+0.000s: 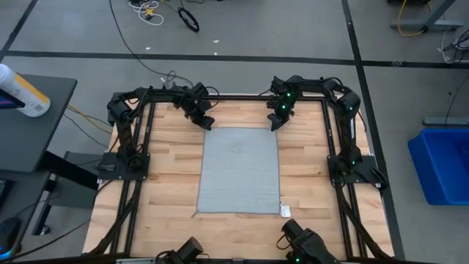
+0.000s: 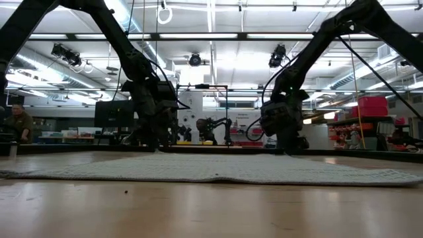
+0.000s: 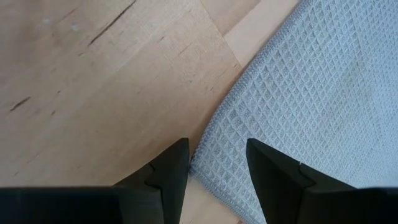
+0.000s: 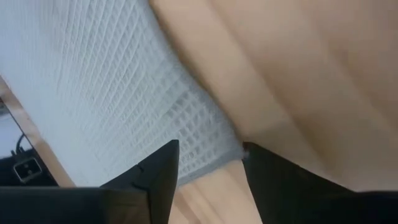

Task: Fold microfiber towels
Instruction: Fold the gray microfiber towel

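Light grey-blue waffle-textured microfiber towel (image 1: pixel 240 171) spread flat mid-way across pale wooden tabletop (image 1: pixel 168 169), white tag at one near corner. Left gripper (image 3: pixel 216 163) and right gripper (image 4: pixel 210 163) released, fingers parted, each straddling a far towel corner

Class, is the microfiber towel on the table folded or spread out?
Spread out: the microfiber towel lies flat as one full rectangle on the table, with no layer doubled over.
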You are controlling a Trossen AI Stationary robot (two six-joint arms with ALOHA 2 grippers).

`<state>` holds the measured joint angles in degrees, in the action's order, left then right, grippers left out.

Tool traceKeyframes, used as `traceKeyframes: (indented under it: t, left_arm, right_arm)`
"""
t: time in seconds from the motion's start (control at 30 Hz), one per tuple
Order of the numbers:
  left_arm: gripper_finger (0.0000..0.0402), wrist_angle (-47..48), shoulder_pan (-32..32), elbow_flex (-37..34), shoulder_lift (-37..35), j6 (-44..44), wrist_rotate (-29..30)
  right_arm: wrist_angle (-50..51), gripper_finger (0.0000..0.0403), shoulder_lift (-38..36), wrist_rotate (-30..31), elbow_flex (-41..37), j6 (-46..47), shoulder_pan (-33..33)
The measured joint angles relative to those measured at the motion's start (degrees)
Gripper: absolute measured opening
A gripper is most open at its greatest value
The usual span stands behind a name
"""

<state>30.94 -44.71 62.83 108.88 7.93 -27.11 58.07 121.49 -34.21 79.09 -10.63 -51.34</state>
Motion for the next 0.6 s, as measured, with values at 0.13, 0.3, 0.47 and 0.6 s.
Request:
traceKeyframes:
  t: [0.13,0.3,0.47,0.6]
  left_arm:
    - [0.0171,-0.02,0.0,0.0,0.0,0.0,0.04]
    - [0.0171,-0.11,0.0,0.0,0.0,-0.64,0.22]
    - [0.0171,-0.12,0.0,0.0,0.0,-0.66,0.46]
    - [0.0171,-0.29,-0.01,0.0,0.0,-0.65,0.48]
  right_arm:
    - [-0.56,0.0187,0.0,-0.21,0.01,1.2,-0.97]
    - [-0.59,0.0213,0.01,-0.88,0.11,1.63,-0.5]
    - [-0.59,0.0228,-0.08,0.0,0.2,1.68,0.79]
    - [-0.56,0.0209,-0.06,0.49,0.22,2.23,0.87]
